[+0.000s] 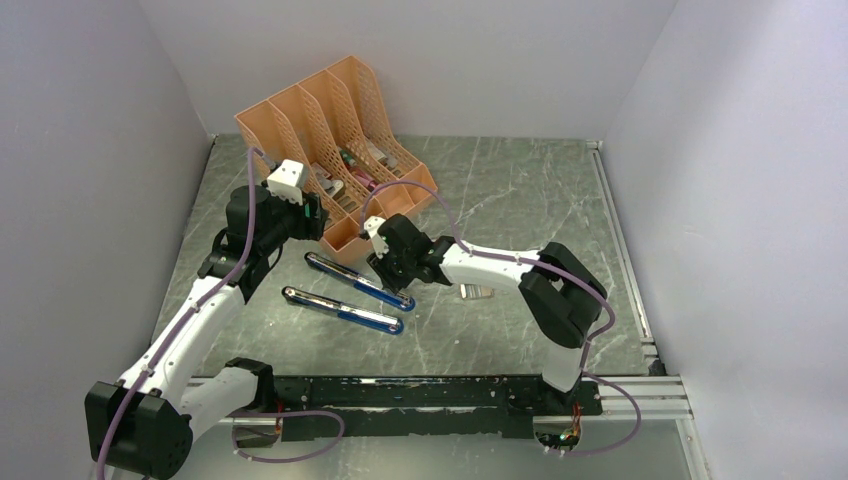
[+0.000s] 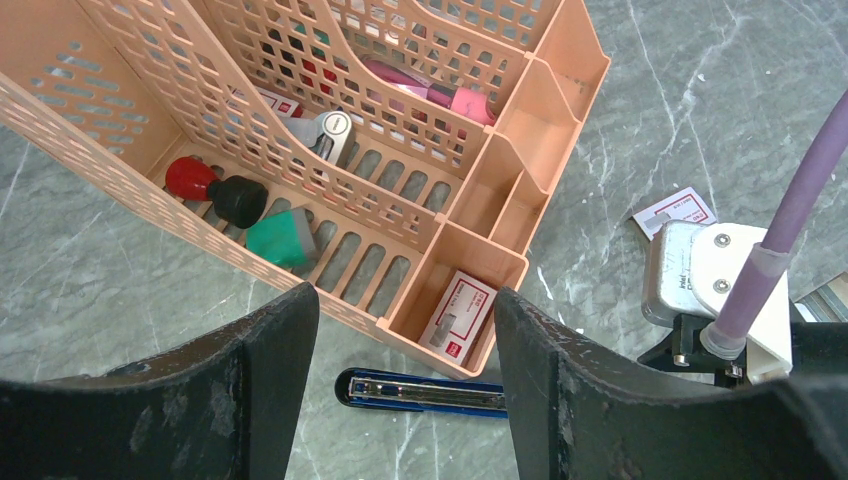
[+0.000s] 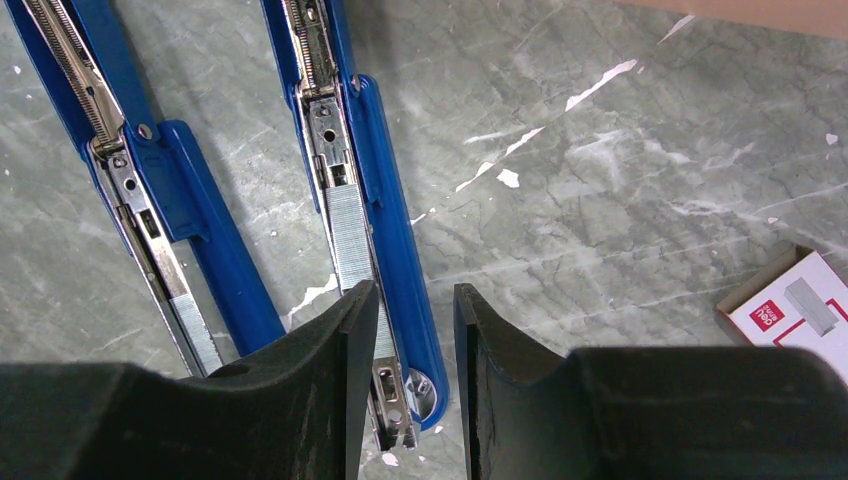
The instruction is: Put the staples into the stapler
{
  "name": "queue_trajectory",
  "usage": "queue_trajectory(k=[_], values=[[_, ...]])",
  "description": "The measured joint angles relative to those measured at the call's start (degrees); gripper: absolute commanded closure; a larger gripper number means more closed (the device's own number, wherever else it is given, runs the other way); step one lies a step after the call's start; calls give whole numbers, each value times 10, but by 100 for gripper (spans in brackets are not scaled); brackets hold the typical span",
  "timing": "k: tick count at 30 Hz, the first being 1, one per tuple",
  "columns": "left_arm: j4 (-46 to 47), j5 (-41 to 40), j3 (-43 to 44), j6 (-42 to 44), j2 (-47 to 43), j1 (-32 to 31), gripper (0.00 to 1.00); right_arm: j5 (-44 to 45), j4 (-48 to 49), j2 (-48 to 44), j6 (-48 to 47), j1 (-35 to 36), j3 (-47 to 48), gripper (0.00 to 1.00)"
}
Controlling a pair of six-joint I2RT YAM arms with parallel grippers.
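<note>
Though the left claw [image 2: 402, 295] hangs wide open afar, the staples [image 3: 350, 232] lie lengthwise in the stapler [image 3: 392, 250] channel, just under the right claw [image 3: 412, 290] — part-open, empty.

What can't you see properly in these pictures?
Right wrist view: a finger of the right gripper covers where the staples end in the stapler.
Right wrist view: the picture's edge cuts off the box.
Top view: the staples are too small to see.
Left wrist view: the left gripper hides much of the stapler.
</note>
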Motion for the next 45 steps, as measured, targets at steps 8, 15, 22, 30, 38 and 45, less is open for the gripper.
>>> queue_trajectory(k=[8,15,22,30,38,45], values=[[0,0,0,0,0,0,30,0,-3,0,0,0,-8,62],[0,0,0,0,0,0,31,0,0,-2,0,0,-13,62],[0,0,0,0,0,0,30,0,-4,-14,0,0,-26,62],[0,0,0,0,0,0,30,0,-20,-27,0,0,-36,62],[0,0,0,0,0,0,30,0,-47,-50,-3,-1,-53,62],[0,0,0,0,0,0,30,0,-66,-60,-6,-1,-58,62]])
